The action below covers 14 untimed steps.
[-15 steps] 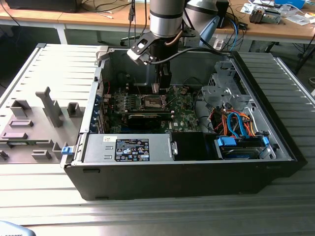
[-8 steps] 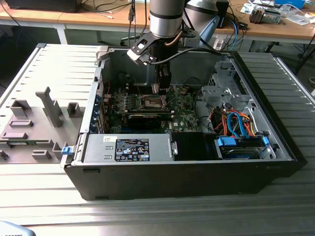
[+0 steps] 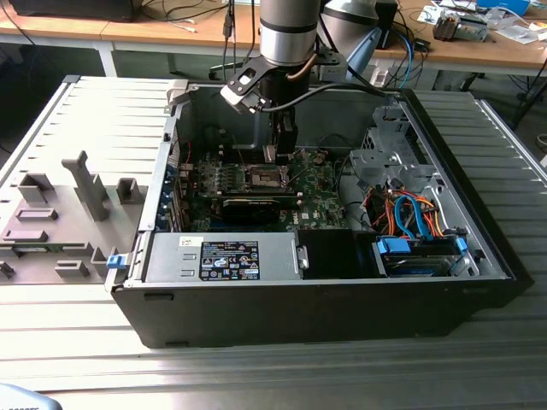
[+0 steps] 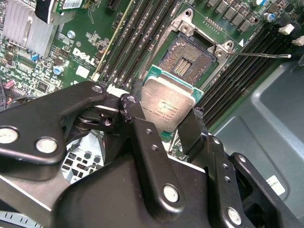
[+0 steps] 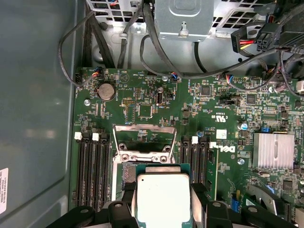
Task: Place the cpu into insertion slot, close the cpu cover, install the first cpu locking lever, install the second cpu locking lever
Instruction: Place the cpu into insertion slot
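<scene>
My gripper (image 4: 164,121) is shut on the cpu (image 4: 166,100), a square chip with a silvery top, its black fingers (image 4: 190,128) pinching two opposite edges. The cpu hangs tilted just above the insertion slot (image 4: 187,57), whose dark pin field lies bare and partly covered by the chip. In the first wrist view the cpu (image 5: 163,199) sits between the fingers (image 5: 202,202), with the cpu cover (image 5: 142,137) swung open beyond the insertion slot (image 5: 124,173). A thin locking lever (image 4: 261,55) sticks out sideways from one slot corner. In the exterior view the gripper (image 3: 282,155) hovers over the slot (image 3: 265,178).
The green motherboard (image 3: 320,201) lies inside an open black computer case (image 3: 299,299). Black memory slots (image 5: 90,171) flank the socket, a finned heatsink (image 5: 273,151) stands nearby, and cables (image 3: 410,213) with a drive cage fill the exterior view's right. Case walls ring the work area.
</scene>
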Available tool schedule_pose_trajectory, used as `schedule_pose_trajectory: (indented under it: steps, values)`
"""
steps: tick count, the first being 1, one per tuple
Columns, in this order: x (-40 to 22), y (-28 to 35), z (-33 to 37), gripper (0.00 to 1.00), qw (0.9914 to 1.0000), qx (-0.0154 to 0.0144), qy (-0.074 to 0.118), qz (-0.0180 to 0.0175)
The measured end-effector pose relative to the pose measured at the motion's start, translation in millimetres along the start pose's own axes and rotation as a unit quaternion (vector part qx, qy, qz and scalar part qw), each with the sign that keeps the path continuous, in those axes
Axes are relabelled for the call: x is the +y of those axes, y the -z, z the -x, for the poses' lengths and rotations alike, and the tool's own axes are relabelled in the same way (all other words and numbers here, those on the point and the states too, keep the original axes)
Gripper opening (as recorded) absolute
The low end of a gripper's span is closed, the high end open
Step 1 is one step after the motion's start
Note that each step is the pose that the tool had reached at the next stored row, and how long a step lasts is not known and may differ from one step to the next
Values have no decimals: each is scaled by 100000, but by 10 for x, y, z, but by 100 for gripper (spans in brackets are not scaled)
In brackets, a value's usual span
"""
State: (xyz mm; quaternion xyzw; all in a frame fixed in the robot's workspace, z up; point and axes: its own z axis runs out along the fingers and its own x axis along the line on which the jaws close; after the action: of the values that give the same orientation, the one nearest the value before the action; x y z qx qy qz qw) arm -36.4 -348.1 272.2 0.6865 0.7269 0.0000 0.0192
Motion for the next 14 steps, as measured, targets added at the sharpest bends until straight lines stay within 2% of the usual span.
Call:
schedule_pose_trajectory:
  steps: [14]
  values:
    - [-12,-3,-1,55,100000,-24,1,-3]
